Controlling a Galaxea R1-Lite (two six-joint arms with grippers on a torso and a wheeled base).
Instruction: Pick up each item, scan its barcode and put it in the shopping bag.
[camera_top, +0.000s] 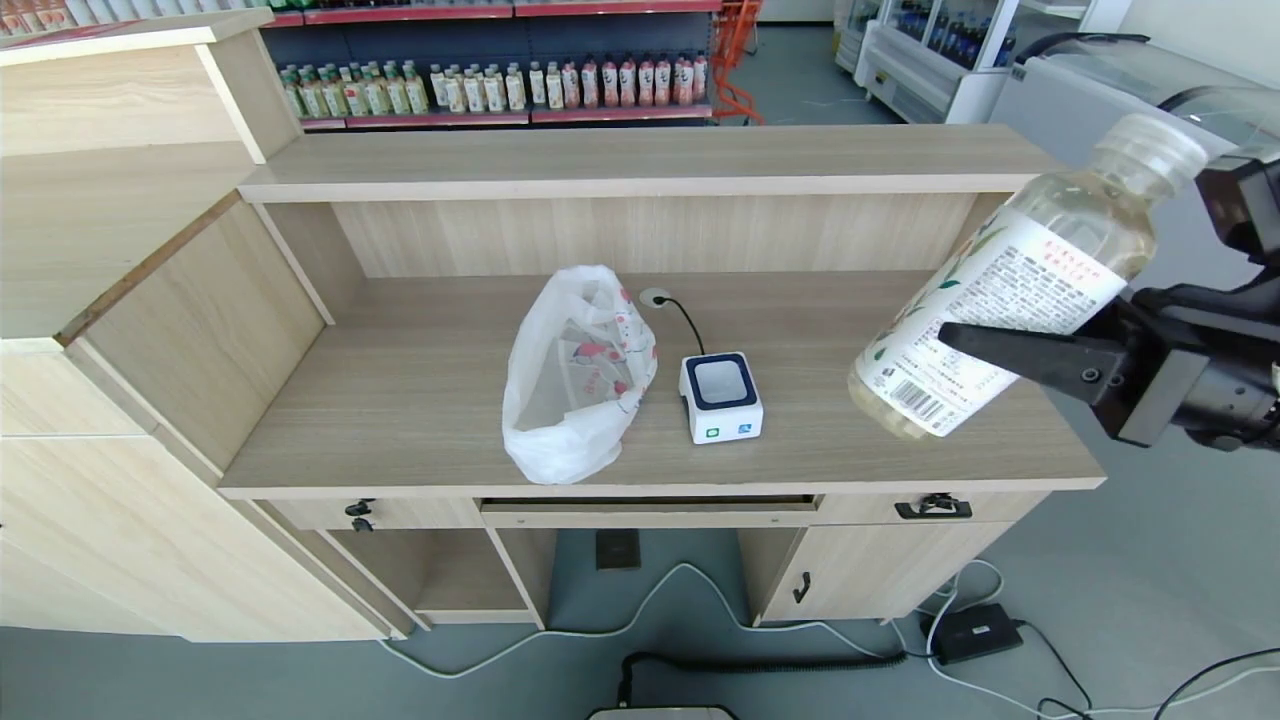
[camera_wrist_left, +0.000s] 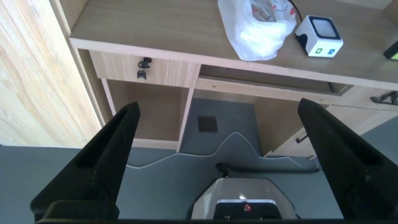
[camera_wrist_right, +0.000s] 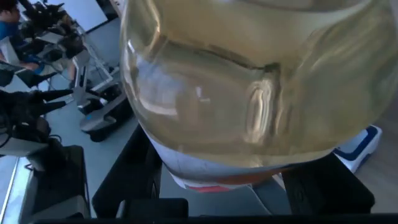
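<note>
One bottle (camera_top: 1010, 290): clear, pale liquid, white label with a barcode near its base; held tilted in the air above the right end of the counter (camera_top: 400, 400), cap up and away, well apart from the scanner. One right gripper (camera_top: 1010, 345): fingers pinched on the bottle's labelled body. One left gripper (camera_wrist_left: 217, 168): fingers spread wide, holding nothing, raised in front of the counter. One shopping bag (camera_top: 580, 375): white plastic, mouth open, lying mid-counter. One scanner (camera_top: 720, 395): white box, dark window, just right of the bag, with one black cable (camera_top: 685, 320).
</note>
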